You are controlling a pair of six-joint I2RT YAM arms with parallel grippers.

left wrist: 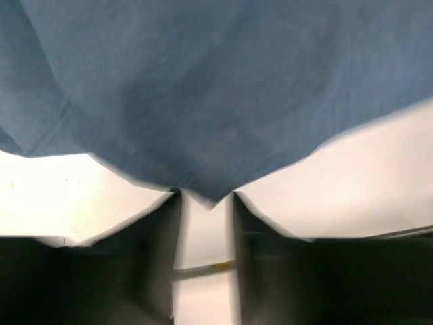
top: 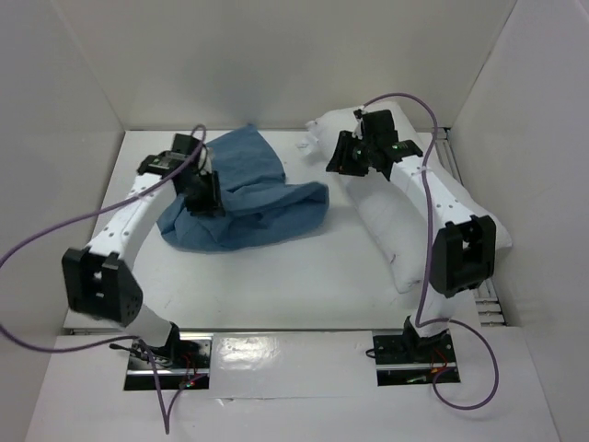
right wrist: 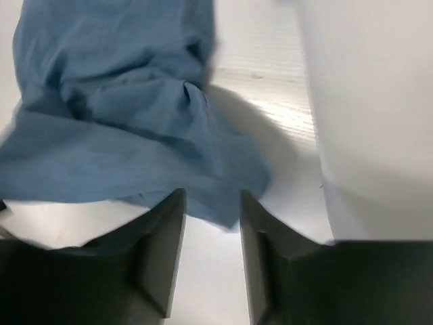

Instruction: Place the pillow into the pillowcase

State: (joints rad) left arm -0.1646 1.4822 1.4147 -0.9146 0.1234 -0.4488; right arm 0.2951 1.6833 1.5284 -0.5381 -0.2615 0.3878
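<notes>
**Q:** How far along?

**A:** Nothing is in yet. On the worktop (top: 304,276), the pillow (top: 405,230) lies bare at right, with the pillowcase (top: 248,207) crumpled just beside it, apart.

**Q:** And the hands?

**A:** Both are spread, gripping nothing. The left hand (left wrist: 207,198) is at the pillowcase's edge, and the right hand (right wrist: 212,196) hovers near its corner. Opening and stuffing remain.

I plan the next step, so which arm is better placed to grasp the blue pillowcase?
Probably left. The left claw, open, sits at the pillowcase edge, cloth at its tips. The right claw hangs beside the pillow, short of the cloth.
</notes>
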